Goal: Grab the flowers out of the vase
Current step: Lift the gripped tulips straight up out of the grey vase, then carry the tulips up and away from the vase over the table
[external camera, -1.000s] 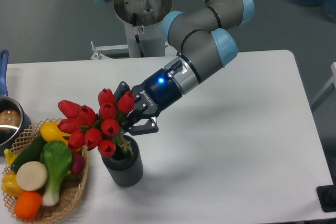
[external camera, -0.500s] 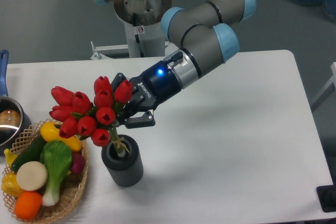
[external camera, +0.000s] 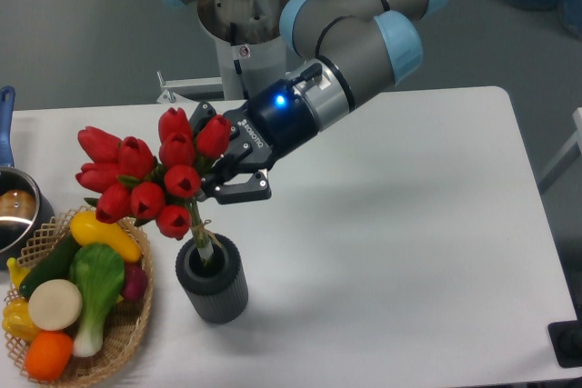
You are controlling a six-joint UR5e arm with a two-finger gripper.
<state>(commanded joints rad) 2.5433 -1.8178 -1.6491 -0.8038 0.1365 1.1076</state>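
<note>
- Far left edge: metal pot [external camera: 13,211] w/ blue handle, only partly in frame, on the white table [external camera: 409,252].
- Bottom left: wicker basket [external camera: 118,338] of produce – yellow, green, orange, white pieces, one red-purple veg at its right side. Sits just beside the vase.
- Above the basket: the flowers [external camera: 145,179], red tulip bunch, heads fanned out to the left & tilted that way. Bunch is much wider than the vase.
- Stems run down-right from the heads; lower ends are inside the vase mouth, so flowers not out yet.
- The vase [external camera: 212,277]: dark grey, ribbed, upright on table, front-left of centre.
- The gripper [external camera: 218,179]: comes in from upper right, fingers clamped around the bunch just under the heads, on its right side; above the vase, not touching it.
- Blue light lit on gripper body; arm [external camera: 364,34] slopes up-right to the base at top.
</note>
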